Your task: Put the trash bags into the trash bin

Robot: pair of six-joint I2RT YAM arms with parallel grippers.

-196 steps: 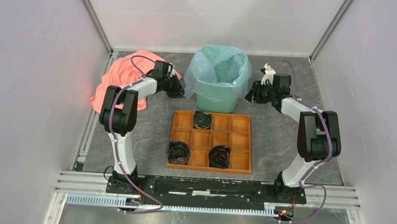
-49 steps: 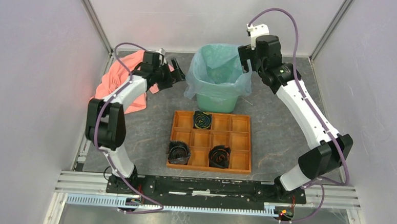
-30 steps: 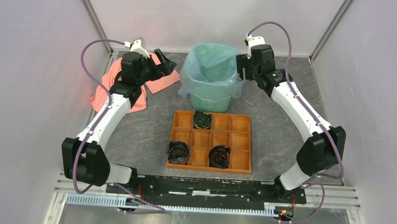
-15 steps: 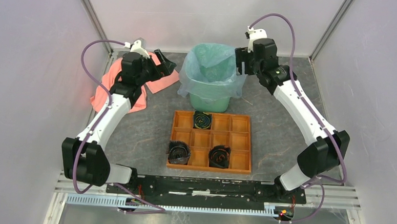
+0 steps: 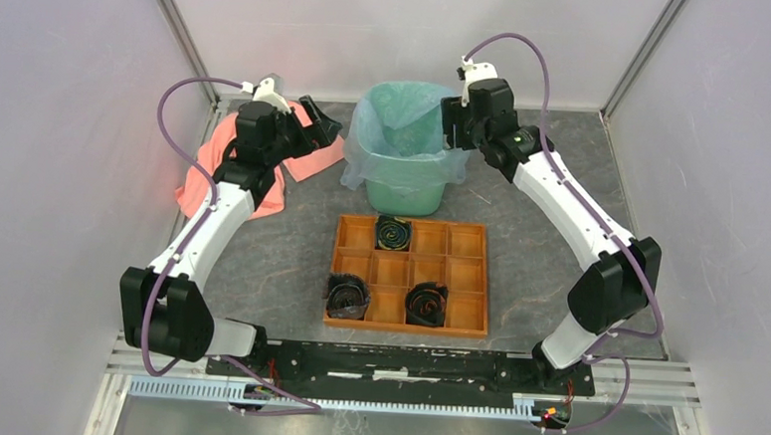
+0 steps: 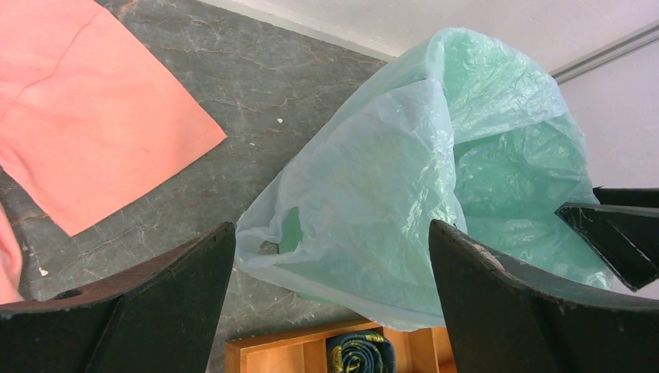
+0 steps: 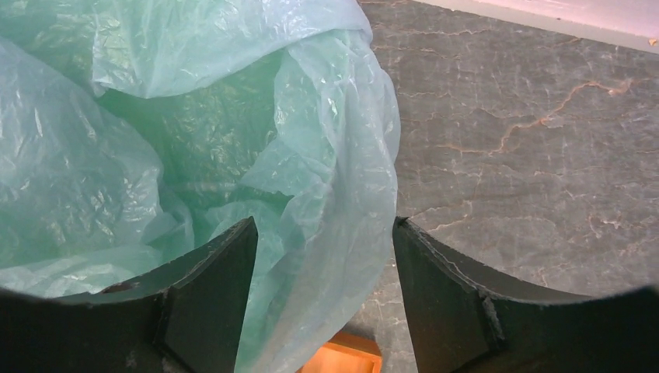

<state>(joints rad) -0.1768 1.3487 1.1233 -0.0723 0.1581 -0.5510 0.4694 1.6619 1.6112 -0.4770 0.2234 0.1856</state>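
The pale blue trash bag (image 5: 406,129) lines the mint-green trash bin (image 5: 403,196) at the back centre, its edges draped over the rim. My right gripper (image 5: 450,127) hangs at the bin's right rim. In the right wrist view it (image 7: 324,225) is open, and the bag's (image 7: 334,155) hanging right edge lies between the fingers without being pinched. My left gripper (image 5: 321,132) is raised to the left of the bin, apart from it. In the left wrist view it (image 6: 330,229) stands wide open and looks down on the bag (image 6: 373,194), with nothing held.
A salmon-pink cloth (image 5: 265,166) lies at the back left under my left arm. The orange-brown wooden tray (image 5: 463,271) with three black coiled rolls (image 5: 394,233) sits just in front of the bin. White walls stand close behind and on both sides.
My right gripper has moved left to the bin's right rim and its jaws have opened wider around the bag's edge. The bin has slid slightly left. My left arm has risen and its gripper has opened.
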